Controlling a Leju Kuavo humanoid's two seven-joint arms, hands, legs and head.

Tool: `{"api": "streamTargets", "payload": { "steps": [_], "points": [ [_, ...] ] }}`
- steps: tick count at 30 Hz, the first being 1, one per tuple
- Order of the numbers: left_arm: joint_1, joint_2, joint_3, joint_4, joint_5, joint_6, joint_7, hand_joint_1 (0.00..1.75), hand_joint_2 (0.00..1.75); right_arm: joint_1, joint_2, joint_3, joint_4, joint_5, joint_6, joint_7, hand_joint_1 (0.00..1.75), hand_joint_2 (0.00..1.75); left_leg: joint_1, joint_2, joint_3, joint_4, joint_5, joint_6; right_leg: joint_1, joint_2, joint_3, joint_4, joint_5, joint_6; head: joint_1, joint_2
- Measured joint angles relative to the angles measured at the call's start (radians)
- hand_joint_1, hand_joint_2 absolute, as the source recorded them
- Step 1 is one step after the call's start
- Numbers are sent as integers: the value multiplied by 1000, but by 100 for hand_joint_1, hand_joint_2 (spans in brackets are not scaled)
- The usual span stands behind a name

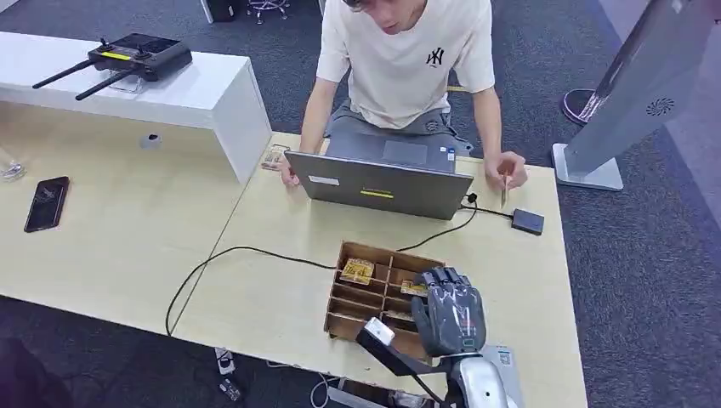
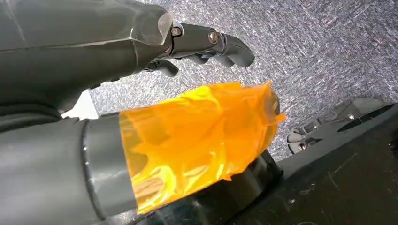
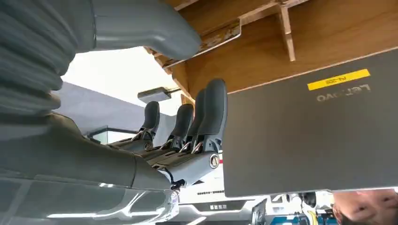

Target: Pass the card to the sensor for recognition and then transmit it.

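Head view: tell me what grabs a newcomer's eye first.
The robot's right hand hovers with fingers apart over a wooden divided box holding cards, near the table's front edge. Behind it a person sits at a grey laptop, pinching a card above a small black sensor.

left hand, orange film, grey carpet

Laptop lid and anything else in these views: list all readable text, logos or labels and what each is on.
"Lenovo": on the laptop lid, seen upside down in the right wrist view.
"NY" logo: on the person's white T-shirt.
Yellow sticker on the lid: print too small to read.
Cards in the wooden box: print blurred, unreadable.
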Motion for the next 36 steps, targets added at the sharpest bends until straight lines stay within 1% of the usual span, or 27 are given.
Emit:
{"api": "streamTargets", "payload": {
  "steps": [5, 7, 9, 10, 13, 14, 16, 17, 20, 21, 22, 23, 24, 27, 29, 36],
  "points": [
    [0, 0, 0, 0, 0, 0, 0, 0, 0, 0, 3, -6, 7, 6, 7, 0, 84, 175, 0, 0, 0, 0, 0, 0, 0, 0, 0, 0, 0, 0, 0, 0],
    [0, 0, 0, 0, 1, 0, 0, 0, 0, 0, 5, -6, 7, 9, 11, 3, 86, 175, 0, 0, 0, 0, 0, 0, 0, 0, 0, 0, 0, 0, 0, 0],
    [0, 0, 0, 0, 2, 0, 0, 0, 0, 0, 6, -6, 6, 11, 18, 6, 91, 175, 0, 0, 0, 0, 0, 0, 0, 0, 0, 0, 0, 0, 0, 0],
    [0, 0, 0, 0, 2, 0, 0, 0, 0, 0, 6, -6, 6, 11, 22, 7, 87, 175, 0, 0, 0, 0, 0, 0, 0, 0, 0, 0, 0, 0, 0, 0],
    [0, 0, 0, 0, 2, 0, 0, 0, 0, 0, 6, -6, 6, 14, 27, 8, 89, 175, 0, 0, 0, 0, 0, 0, 0, 0, 0, 0, 0, 0, 0, 0],
    [0, 0, 0, 0, 3, 0, 0, 0, 0, 0, 6, -6, 6, 14, 28, 8, 93, 175, 0, 0, 0, 0, 0, 0, 0, 0, 0, 0, 0, 0, 0, 0],
    [0, 0, 0, 0, 3, 0, 0, 0, 0, 0, 6, -6, 6, 14, 36, 8, 91, 175, 0, 0, 0, 0, 0, 0, 0, 0, 0, 0, 0, 0, 0, 0],
    [0, 0, 0, 0, 3, 0, 0, 0, 0, 0, 6, -6, 6, 14, 39, 8, 93, 175, 0, 0, 0, 0, 0, 0, 0, 0, 0, 0, 0, 0, 0, 0],
    [0, 0, 0, 0, 3, 0, 0, 0, 0, 0, 6, -6, 6, 14, 44, 8, 103, 175, 0, 0, 0, 0, 0, 0, 0, 0, 0, 0, 0, 0, 0, 0],
    [0, 0, 0, 0, 2, 0, 0, 0, 0, 0, 6, -6, 6, 14, 44, 8, 117, 175, 0, 0, 0, 0, 0, 0, 0, 0, 0, 0, 0, 0, 0, 0],
    [0, 0, 0, 0, 2, 0, 0, 0, 0, 0, 6, -6, 6, 14, 44, 8, 117, 175, 0, 0, 0, 0, 0, 0, 0, 0, 0, 0, 0, 0, 0, 0],
    [0, 0, 0, 0, 1, 0, 0, 0, 0, 0, 6, -6, 6, 14, 44, 8, 127, 175, 0, 0, 0, 0, 0, 0, 0, 0, 0, 0, 0, 0, 0, 0],
    [0, 0, 0, 0, 1, 0, 1, 0, 0, 0, 6, -6, 6, 14, 44, 8, 133, 175, 0, 0, 0, 0, 0, 0, 0, 0, 0, 0, 0, 0, 0, 0],
    [0, 0, 0, 0, 0, 0, 1, 0, 0, -1, 6, -6, 6, 14, 45, 8, 140, 175, 0, 0, 0, 0, 0, 0, 0, 0, 0, 0, 0, 0, 0, 0],
    [0, 0, 0, 0, 0, 0, 1, 0, 0, -1, 6, -6, 6, 14, 47, 8, 148, 175, 0, 0, 0, 0, 0, 0, 0, 0, 0, 0, 0, 0, 0, 0],
    [0, 0, 0, 0, 0, -1, 1, 0, 0, -7, 6, -6, 6, 13, 56, 10, 155, 175, 0, 0, 0, 0, 0, 0, 0, 0, 0, 0, 0, 0, 0, 0]
  ]
}}
